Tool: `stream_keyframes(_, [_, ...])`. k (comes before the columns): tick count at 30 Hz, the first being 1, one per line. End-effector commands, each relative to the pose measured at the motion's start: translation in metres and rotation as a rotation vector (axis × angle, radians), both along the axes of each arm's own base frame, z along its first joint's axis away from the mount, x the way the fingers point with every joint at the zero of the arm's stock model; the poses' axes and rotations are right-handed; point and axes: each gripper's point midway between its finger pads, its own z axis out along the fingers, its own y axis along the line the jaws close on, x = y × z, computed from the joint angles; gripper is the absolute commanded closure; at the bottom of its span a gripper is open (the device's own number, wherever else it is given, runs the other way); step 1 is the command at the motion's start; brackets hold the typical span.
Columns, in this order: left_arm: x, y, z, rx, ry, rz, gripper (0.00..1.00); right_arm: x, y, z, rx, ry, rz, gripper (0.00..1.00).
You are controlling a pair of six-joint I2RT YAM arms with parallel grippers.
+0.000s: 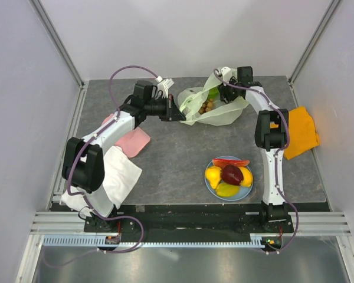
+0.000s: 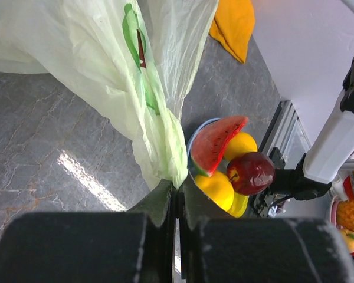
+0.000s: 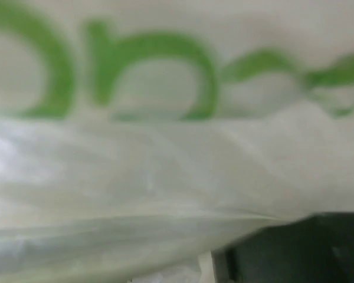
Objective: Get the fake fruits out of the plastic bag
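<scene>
From above, the bag (image 1: pixel 221 112) lies at the far middle of the table, its mouth gaping, with brown and green fruits (image 1: pixel 206 106) inside and more already on the plate (image 1: pixel 208 184) nearer the arms. The left gripper (image 1: pixel 182 114) is at the bag's left edge and the right gripper (image 1: pixel 216 78) at its far rim; the right jaws are half open and closing. If the two pull apart, the thin film may tear or slip, spilling fruits that could roll off the table. The left wrist view shows the left jaws closed on a narrow bunched fold of film, so a tug could free it. The right wrist view is blurred film and green print pressed close, so that arm would likely catch film, not fruit.
</scene>
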Motion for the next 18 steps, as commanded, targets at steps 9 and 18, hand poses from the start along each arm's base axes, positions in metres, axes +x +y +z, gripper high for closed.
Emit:
stream_keyframes(9, [-0.017,0.002,0.025,0.025,-0.141,-0.092,0.99,-0.203,-0.042,0.013,-0.037,0.229,-0.073,0.58])
stream_keyframes(18, [-0.021,-0.006,0.025,0.020,-0.161,-0.139,0.98,-0.226,-0.020,0.069,-0.014,0.075,0.073,0.29])
